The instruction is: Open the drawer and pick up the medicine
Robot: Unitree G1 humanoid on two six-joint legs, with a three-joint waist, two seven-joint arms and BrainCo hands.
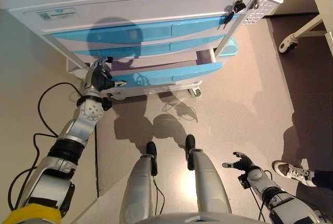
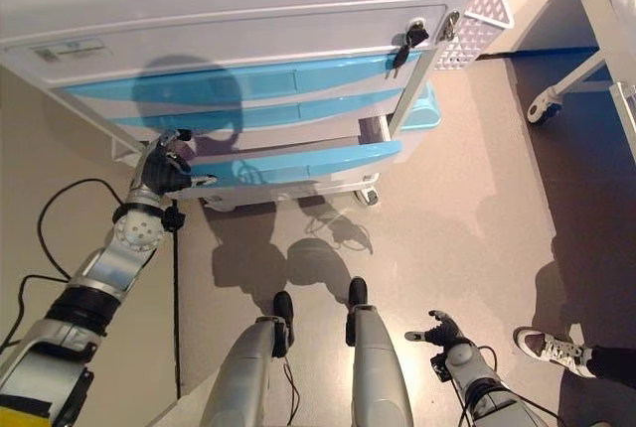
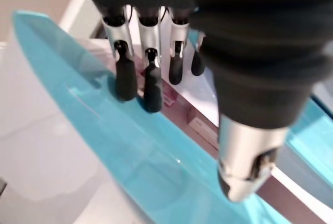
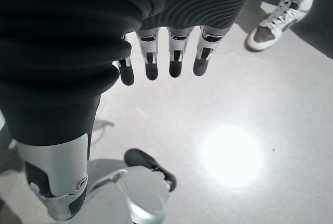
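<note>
The left hand [image 1: 100, 79] is held over the open drawer [image 1: 171, 71], fingers [image 3: 125, 78] straight and poised above its front edge, perhaps toward medicine [image 3: 169, 96]. The right hand [image 1: 240, 162] is hung slack, holding nothing.

Both eye views look steeply down from the head, sharing the cart [image 1: 156, 21] and floor [image 1: 244, 104]; wrist views peer closely past each hand.
</note>
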